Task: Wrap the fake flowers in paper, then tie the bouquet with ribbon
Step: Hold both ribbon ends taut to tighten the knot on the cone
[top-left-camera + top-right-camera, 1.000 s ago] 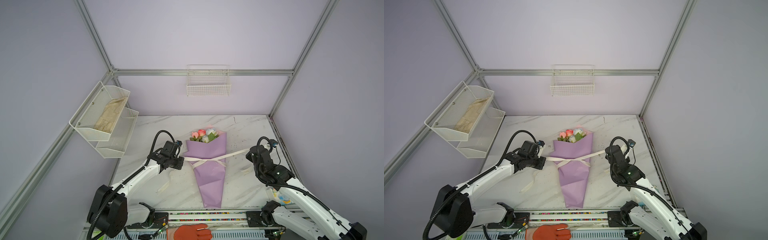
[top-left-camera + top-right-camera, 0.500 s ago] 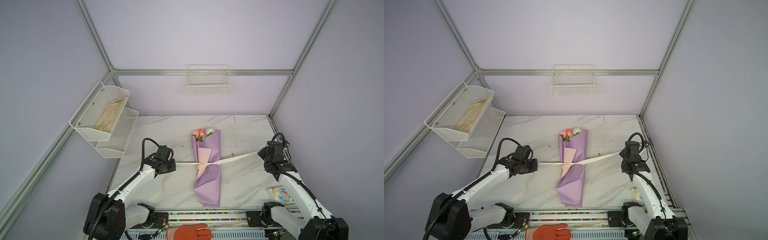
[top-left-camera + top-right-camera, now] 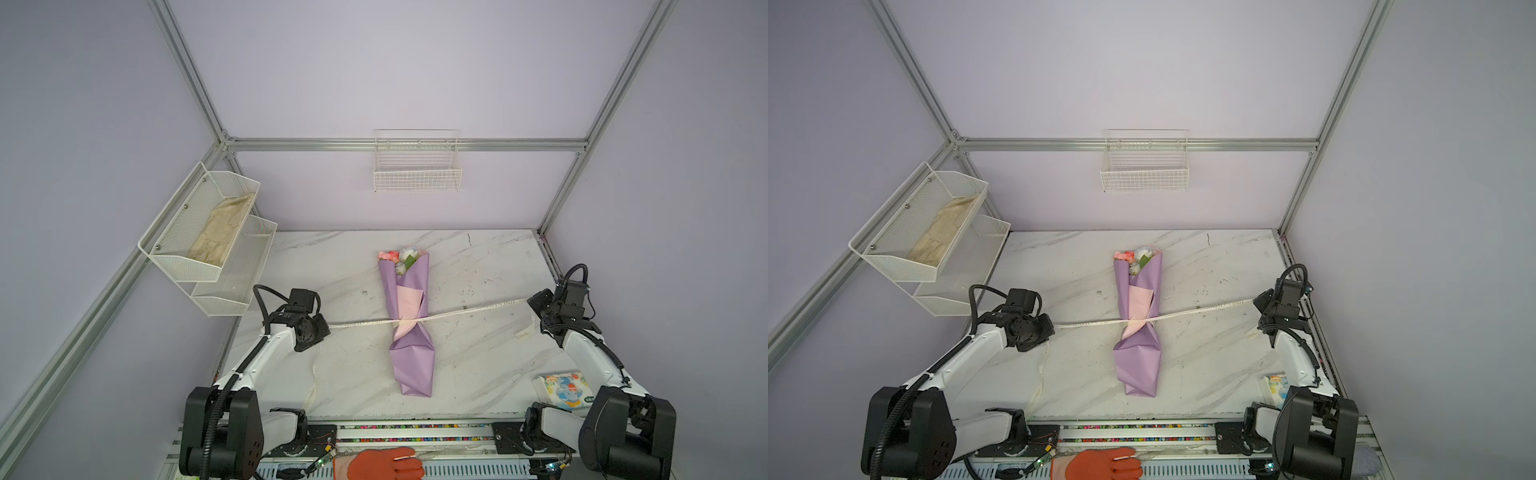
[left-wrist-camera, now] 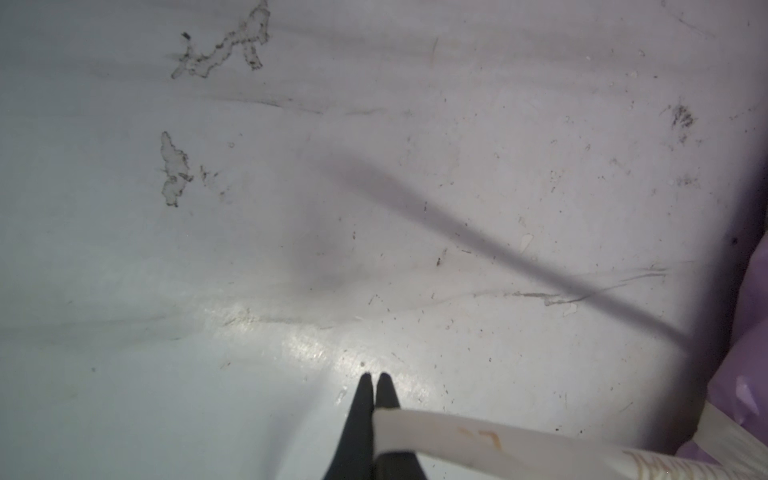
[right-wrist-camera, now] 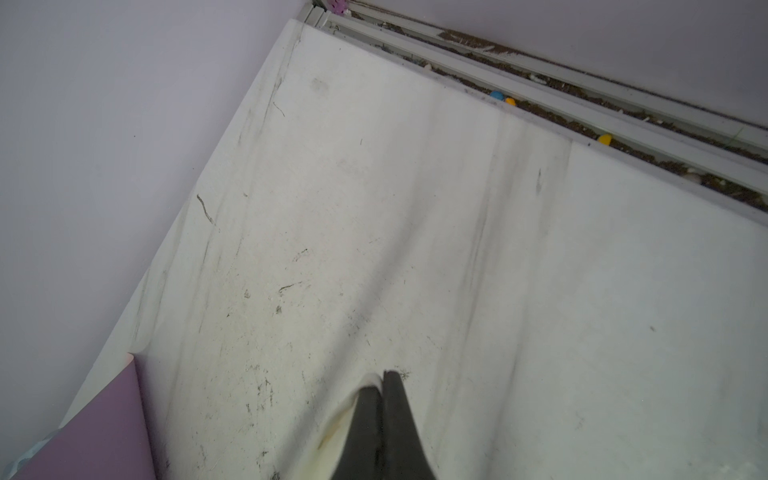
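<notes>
Both of your arms have swung outward since a second ago, and the bouquet (image 3: pixel 411 365), then a broad cone, is now pinched narrow at its waist.

Your left gripper (image 3: pixel 327 329) sits low near the left edge of the marble table (image 3: pixel 353 386). In its wrist view the jaws are pressed together on the cream ribbon (image 3: pixel 457 311). From there the ribbon runs taut across the table, crosses the wrap at the pinch, and climbs slightly toward the right.

The bouquet lies in the middle of the table. The fake flowers (image 3: pixel 401 257) point at the back wall and the folded tail points at the front rail (a pink flap of the inner face shows just above the tie).

Your right gripper (image 3: pixel 533 302) is near the table's right edge, well apart from the wrap. Its jaws are likewise clamped on the ribbon's other end, and a cream edge shows beside one finger in the wrist view. A short lettered end lies on the marble just beside it.
</notes>
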Controlling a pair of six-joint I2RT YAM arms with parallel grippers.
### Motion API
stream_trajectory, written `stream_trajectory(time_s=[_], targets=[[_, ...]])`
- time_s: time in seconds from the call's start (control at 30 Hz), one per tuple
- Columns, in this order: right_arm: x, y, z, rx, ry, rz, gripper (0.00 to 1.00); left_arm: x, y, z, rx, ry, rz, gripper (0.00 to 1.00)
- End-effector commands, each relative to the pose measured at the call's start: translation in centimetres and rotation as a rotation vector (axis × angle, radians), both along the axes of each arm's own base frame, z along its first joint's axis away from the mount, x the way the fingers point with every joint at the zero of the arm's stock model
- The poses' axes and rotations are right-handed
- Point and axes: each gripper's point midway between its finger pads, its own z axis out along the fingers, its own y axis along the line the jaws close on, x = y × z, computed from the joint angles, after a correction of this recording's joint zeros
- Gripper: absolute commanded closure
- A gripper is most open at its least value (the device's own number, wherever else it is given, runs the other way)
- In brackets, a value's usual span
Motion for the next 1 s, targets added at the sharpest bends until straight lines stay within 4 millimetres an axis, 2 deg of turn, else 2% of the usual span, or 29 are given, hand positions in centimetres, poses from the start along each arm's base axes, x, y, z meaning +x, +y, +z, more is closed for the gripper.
stream_trajectory(time_s=[0.0,0.23,0.33,0.47,0.6,0.73,0.8,0.87,0.97], targets=[[1.3,-3.8,3.9,-0.076,-0.113,-0.112,1.00,-1.1,2.6,-1.7,0.026,0.034,0.104,1.00],[1.5,-7.0,4.2,-0.168,-0.077,-0.211,1.00,-1.6,5.0,-2.6,0.010,0.063,0.204,1.00],[1.4,-7.8,4.0,-0.195,-0.054,-0.242,1.00,-1.8,5.9,-2.9,-0.005,0.060,0.250,1.00],[0.6,-9.5,4.4,-0.259,-0.017,-0.313,1.00,-2.5,7.0,-3.2,0.003,0.080,0.302,1.00],[0.2,-10.8,4.5,-0.288,0.009,-0.344,1.00,-2.6,7.8,-3.6,-0.013,0.079,0.340,1.00],[0.2,-11.3,4.8,-0.325,0.027,-0.351,1.00,-2.8,8.4,-3.5,-0.007,0.084,0.359,1.00],[0.8,-10.8,5.3,-0.324,0.012,-0.295,1.00,-2.0,7.8,-3.1,-0.036,0.044,0.307,1.00],[2.9,-8.6,5.7,-0.294,-0.036,-0.132,1.00,-0.9,6.8,-2.6,-0.073,0.009,0.256,1.00],[4.4,-5.9,4.9,-0.217,-0.042,0.005,1.00,0.4,4.9,-1.5,-0.116,-0.044,0.160,1.00]])
